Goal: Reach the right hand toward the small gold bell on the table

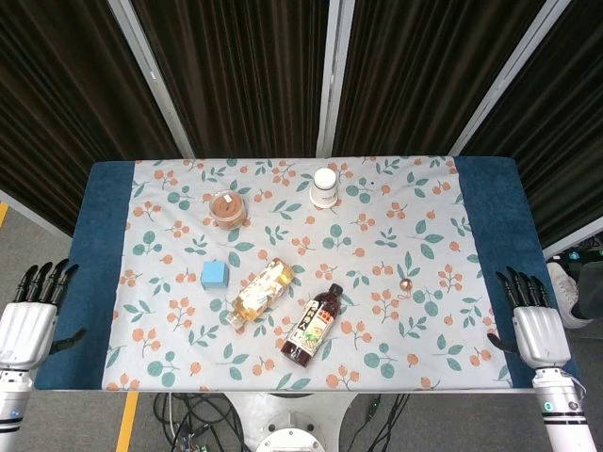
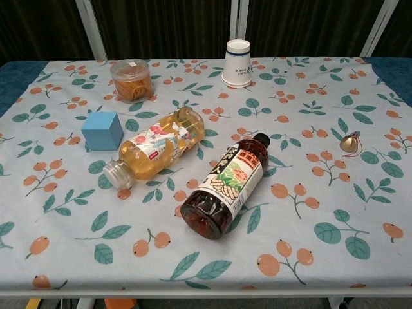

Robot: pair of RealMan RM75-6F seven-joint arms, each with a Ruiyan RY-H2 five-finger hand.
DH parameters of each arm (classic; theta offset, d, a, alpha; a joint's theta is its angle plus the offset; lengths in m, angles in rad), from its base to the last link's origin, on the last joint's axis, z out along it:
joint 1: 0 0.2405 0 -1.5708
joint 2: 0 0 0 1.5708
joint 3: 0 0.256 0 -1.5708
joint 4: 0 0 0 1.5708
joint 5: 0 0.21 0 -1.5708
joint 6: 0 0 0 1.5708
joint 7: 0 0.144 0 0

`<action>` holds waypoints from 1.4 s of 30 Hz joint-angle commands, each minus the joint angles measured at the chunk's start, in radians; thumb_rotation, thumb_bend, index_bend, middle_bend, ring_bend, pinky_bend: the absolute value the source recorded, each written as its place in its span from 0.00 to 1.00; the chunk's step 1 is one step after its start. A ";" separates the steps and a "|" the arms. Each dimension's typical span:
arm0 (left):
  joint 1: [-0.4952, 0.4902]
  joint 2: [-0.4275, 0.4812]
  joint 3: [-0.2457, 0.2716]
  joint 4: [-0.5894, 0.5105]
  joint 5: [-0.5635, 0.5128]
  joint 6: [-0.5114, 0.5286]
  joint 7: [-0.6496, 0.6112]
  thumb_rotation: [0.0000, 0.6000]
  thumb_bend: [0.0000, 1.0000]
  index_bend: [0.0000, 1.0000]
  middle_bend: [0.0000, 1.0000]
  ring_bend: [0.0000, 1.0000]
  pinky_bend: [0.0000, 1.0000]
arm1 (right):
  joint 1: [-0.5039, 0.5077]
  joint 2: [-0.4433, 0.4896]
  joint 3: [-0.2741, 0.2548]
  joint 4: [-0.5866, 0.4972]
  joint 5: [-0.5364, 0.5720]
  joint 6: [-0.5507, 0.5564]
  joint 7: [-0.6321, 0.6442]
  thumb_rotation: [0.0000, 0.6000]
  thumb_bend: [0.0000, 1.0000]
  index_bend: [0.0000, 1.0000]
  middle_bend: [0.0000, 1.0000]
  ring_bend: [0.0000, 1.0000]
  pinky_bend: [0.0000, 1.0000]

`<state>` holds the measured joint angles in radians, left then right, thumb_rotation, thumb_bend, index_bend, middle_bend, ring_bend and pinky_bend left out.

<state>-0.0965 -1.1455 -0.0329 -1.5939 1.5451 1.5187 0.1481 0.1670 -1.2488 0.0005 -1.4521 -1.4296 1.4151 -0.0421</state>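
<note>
The small gold bell (image 1: pixel 406 284) sits on the floral cloth right of centre; in the chest view the bell (image 2: pixel 349 143) lies near the right edge with a thin red cord. My right hand (image 1: pixel 533 318) hovers at the table's right front corner, fingers straight and apart, holding nothing, well to the right of the bell. At the left front corner my left hand (image 1: pixel 34 311) is likewise spread and empty. Neither hand shows in the chest view.
A dark bottle (image 1: pixel 313 325) and a yellow-drink bottle (image 1: pixel 261 291) lie on their sides near the front centre. A blue cube (image 1: pixel 215 274) sits to their left. A jar of snacks (image 1: pixel 227 207) and an upturned paper cup (image 1: pixel 324 186) stand at the back.
</note>
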 commanded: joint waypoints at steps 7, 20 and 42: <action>0.003 -0.004 0.008 0.008 0.007 -0.002 -0.027 1.00 0.00 0.06 0.03 0.00 0.04 | 0.023 0.007 0.026 -0.023 0.004 -0.044 -0.039 1.00 0.00 0.00 0.00 0.00 0.00; 0.002 -0.015 0.011 0.024 0.009 -0.006 -0.082 1.00 0.00 0.06 0.03 0.00 0.04 | 0.204 0.030 0.123 -0.079 0.024 -0.237 -0.180 1.00 0.02 0.00 0.00 0.00 0.00; -0.002 -0.018 0.008 0.026 -0.019 -0.032 -0.101 1.00 0.00 0.06 0.03 0.00 0.04 | 0.418 -0.087 0.135 -0.015 0.214 -0.540 -0.365 1.00 0.08 0.18 0.00 0.00 0.00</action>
<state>-0.0980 -1.1633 -0.0251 -1.5675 1.5263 1.4870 0.0466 0.5839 -1.3338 0.1368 -1.4687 -1.2165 0.8761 -0.4061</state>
